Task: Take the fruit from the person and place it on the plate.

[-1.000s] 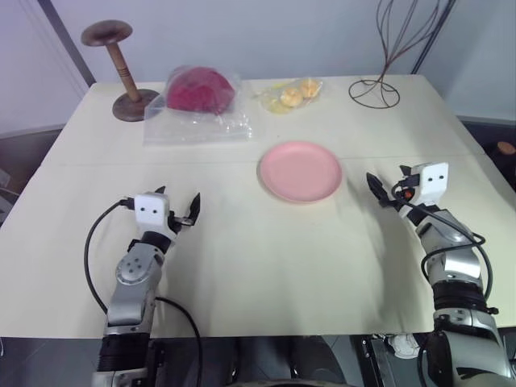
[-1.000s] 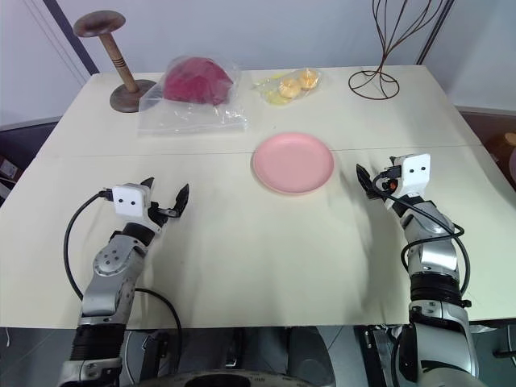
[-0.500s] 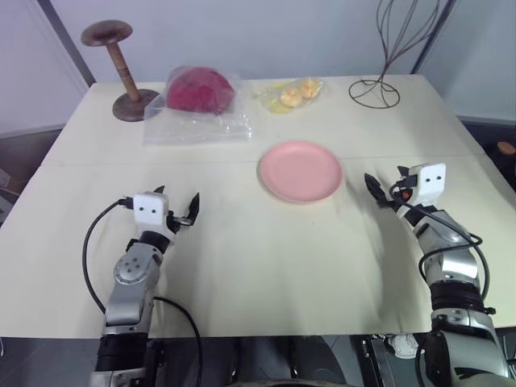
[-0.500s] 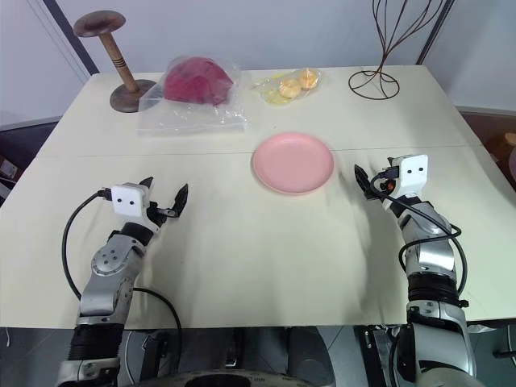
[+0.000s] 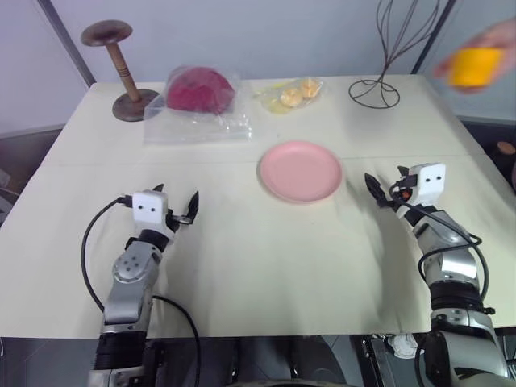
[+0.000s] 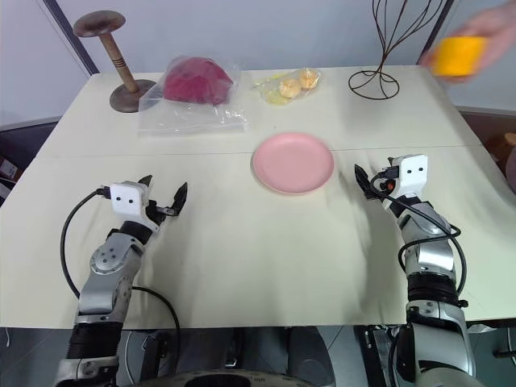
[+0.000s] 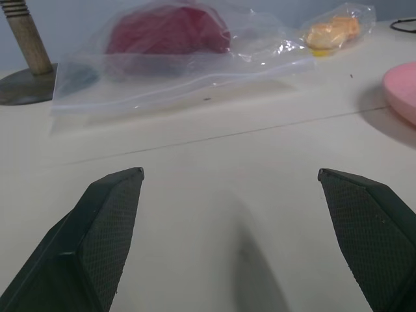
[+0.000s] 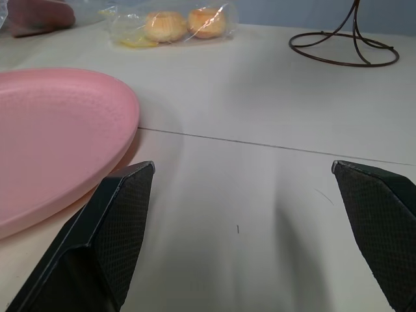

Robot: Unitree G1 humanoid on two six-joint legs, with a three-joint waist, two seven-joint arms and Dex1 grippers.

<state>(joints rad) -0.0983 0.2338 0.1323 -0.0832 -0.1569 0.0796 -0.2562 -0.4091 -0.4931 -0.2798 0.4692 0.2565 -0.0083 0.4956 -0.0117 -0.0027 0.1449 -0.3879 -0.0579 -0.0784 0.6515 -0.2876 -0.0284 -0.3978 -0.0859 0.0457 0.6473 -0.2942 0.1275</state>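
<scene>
Fruit first: the blocky, bright yellow-orange fruit is up at the far right, held in the air by the person's hand, above the table's far right corner and well apart from both arms. You should expect it to be firm, fairly light and smooth-skinned, so it could slip between narrow pads; take it across its widest middle, clear of the person's fingers. Your right gripper sits just beside the flat, round salmon-pink plate with its black fingers spread wide and empty. Your left gripper is likewise wide open, holding nothing.
</scene>
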